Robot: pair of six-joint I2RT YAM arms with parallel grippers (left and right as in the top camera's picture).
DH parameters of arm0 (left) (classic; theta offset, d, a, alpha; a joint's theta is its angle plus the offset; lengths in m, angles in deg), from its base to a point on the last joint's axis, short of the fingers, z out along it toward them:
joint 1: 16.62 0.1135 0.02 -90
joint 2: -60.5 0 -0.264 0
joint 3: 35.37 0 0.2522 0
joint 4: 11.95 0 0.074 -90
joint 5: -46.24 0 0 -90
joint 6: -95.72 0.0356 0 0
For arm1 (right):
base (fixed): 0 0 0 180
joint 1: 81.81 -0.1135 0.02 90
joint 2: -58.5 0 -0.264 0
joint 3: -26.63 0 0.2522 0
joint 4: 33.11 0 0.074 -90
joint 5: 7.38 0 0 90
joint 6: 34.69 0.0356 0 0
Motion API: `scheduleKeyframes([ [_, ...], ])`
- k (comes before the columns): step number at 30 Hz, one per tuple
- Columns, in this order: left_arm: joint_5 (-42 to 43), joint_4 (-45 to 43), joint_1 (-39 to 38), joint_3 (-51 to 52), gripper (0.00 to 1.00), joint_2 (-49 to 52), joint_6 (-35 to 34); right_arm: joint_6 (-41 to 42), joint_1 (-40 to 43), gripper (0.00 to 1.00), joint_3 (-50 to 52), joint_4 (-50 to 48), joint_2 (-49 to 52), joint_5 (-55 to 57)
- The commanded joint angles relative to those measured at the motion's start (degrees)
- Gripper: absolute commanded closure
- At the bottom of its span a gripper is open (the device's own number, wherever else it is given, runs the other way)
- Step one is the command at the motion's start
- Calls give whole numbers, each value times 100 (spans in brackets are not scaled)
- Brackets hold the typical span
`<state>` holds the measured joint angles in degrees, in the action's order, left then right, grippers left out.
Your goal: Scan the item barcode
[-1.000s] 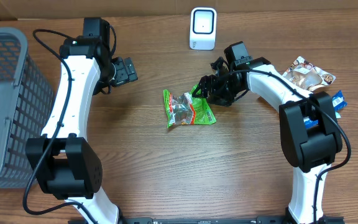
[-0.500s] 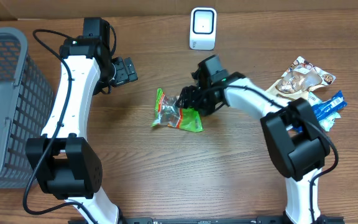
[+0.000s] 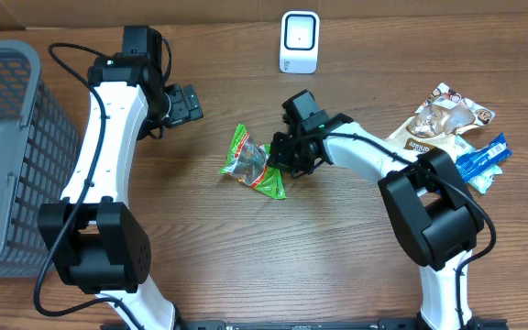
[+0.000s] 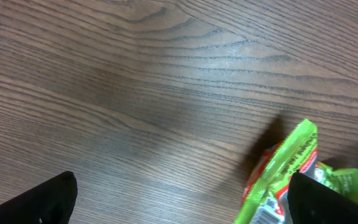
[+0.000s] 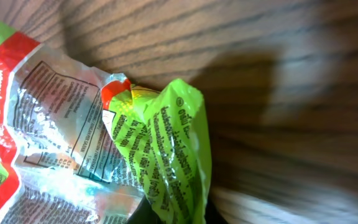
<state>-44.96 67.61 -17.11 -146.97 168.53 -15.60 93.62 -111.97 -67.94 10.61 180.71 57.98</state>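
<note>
Green packet [image 3: 253,163] lies crumpled mid-frame, its right edge pinched by the closed right gripper [image 3: 280,158] — white scanner [image 3: 300,42] at top centre, well apart. Upper left, the left gripper [image 3: 191,104] gapes empty; grey basket [image 3: 7,156] far left.

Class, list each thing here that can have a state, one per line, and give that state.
green snack packet: crumpled, pinched at one edge.
right fingers: shut on the green snack packet.
left fingers: open, holding nothing.
scanner: upright, untouched.
brown snack bag: lying flat, untouched.
blue packet: lying flat, untouched.
basket: upright.
</note>
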Motion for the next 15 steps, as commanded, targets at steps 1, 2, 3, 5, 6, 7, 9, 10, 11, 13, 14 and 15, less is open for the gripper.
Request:
scheduleKeyframes([
  [1,-70,-9,9,-94,0,46,-79,-619,385,96,76,68,-192,-39],
  [2,-72,-9,9,-94,0,46,-79,-798,457,96,76,79,-267,-116],
  [3,-72,-9,9,-94,0,46,-79,-984,503,96,76,81,-313,-212],
  [5,-70,-9,9,-94,0,46,-79,-1414,603,96,76,79,-391,-522],
  [6,-70,-9,9,-94,0,46,-79,-1615,636,96,76,81,-402,-686],
  [7,-72,-9,9,-94,0,46,-79,-1875,675,96,76,103,-415,-907],
  [9,-72,-9,9,-94,0,46,-79,-2076,737,96,76,201,-415,-1064],
  [10,-70,-7,9,-94,0,46,-79,-2081,761,96,76,256,-415,-1049],
  [11,-70,-9,9,-94,0,46,-79,-2079,780,96,76,299,-415,-999],
  [13,-70,-9,9,-94,1,46,-79,-2074,807,82,83,341,-413,-883],
  [14,-72,-9,9,-94,0,46,-79,-2059,804,63,83,339,-413,-863],
  [15,-70,-9,9,-94,0,46,-79,-2006,804,51,85,332,-411,-844],
])
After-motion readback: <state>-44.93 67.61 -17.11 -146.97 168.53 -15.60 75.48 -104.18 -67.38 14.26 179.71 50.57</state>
